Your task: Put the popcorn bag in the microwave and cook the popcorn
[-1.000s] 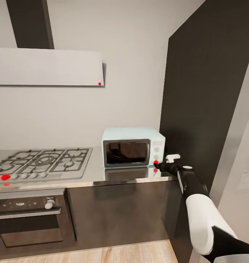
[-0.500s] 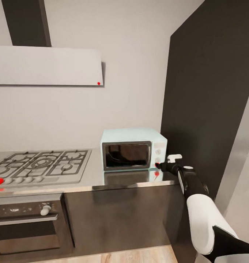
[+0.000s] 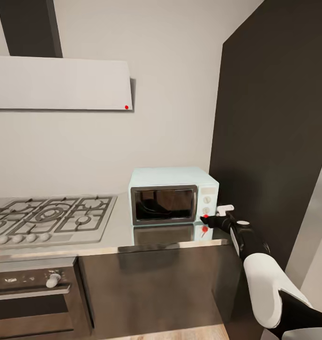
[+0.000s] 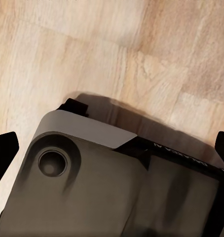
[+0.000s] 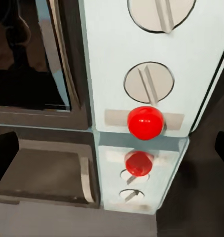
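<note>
head view first: microwave (image 3: 174,196) sits on the bench (image 3: 114,231) against the dark wall panel (image 3: 274,132), its glass door closed, with the gas hob (image 3: 49,215) to its side and an oven (image 3: 30,295) under that. above the hob hangs a pale extractor hood (image 3: 61,82). my right hand (image 3: 209,218) is stretched out to the microwave's control panel, its tip right at the red round light (image 3: 205,216), which mirrors in the bench top. whether that hand is clenched or released i cannot tell. left wrist view: my left hand (image 4: 112,153) hangs over the wooden floor (image 4: 117,49) and the robot's grey base (image 4: 92,187), fingers spread wide with nothing between them. right wrist view: red light (image 5: 145,122) close ahead, below two round knobs (image 5: 148,82).
</note>
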Controlling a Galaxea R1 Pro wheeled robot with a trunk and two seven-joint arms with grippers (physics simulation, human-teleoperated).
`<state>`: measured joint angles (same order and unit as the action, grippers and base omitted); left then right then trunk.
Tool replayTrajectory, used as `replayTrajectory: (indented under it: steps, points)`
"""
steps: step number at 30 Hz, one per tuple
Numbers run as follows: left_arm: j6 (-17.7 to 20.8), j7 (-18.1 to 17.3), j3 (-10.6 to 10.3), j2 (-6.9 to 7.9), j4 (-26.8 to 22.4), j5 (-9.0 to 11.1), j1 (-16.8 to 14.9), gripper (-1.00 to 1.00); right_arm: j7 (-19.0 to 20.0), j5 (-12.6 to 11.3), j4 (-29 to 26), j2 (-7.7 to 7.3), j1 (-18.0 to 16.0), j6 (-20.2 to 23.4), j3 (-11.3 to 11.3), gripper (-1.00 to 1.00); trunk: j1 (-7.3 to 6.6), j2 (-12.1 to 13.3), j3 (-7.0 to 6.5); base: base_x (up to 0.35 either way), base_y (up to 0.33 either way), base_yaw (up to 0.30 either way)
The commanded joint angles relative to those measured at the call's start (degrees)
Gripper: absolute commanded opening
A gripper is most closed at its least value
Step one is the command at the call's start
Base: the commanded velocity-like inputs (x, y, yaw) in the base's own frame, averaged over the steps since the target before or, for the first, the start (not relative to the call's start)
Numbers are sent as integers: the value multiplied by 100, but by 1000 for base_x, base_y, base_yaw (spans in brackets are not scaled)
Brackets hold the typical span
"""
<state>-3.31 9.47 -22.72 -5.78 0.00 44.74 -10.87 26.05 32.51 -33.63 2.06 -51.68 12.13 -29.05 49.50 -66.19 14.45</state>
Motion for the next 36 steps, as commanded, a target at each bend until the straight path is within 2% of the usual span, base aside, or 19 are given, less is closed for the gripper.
replayTrajectory:
  steps: [1, 5, 8, 9, 20, 23, 29, 36]
  points:
    - [-12, 20, -48, -2, 0, 43, -3, 100, 50, 44, -7, 1, -8, 19, -48, 100, 1, -5, 8, 53, 0, 0]
    - [-12, 20, -48, -2, 0, 43, -3, 100, 49, 36, 3, -113, -6, 18, -48, 100, 1, -5, 8, 44, 0, 0]
    - [-16, 20, -48, -2, 0, 43, -3, 100, 49, 31, 8, -131, -8, 14, -48, 100, 1, -5, 8, 8, 0, 0]
    - [-17, 20, -48, -2, 0, 43, -3, 100, 49, 29, 11, -134, -8, 15, -48, -100, 1, -5, 8, 3, 0, 0]
    - [-20, 20, -48, -2, 0, 43, -3, 100, 63, 36, 16, -110, -7, 18, -39, -100, 1, -5, 8, 0, 0, 0]
    - [-14, 20, -48, -2, 0, 43, -3, 100, 46, 60, 218, -123, -6, 18, -39, -100, 1, -5, 8, 0, 0, 0]
    - [-12, 20, -48, 0, 0, 43, -3, 100, -332, 66, 284, -132, -5, 18, -39, -100, 1, -5, 8, 107, 0, 0]
    - [-19, 20, -48, -2, 0, 43, -3, 100, -390, 67, 295, -136, -5, 10, -39, -100, 1, -5, 8, 109, 0, 0]
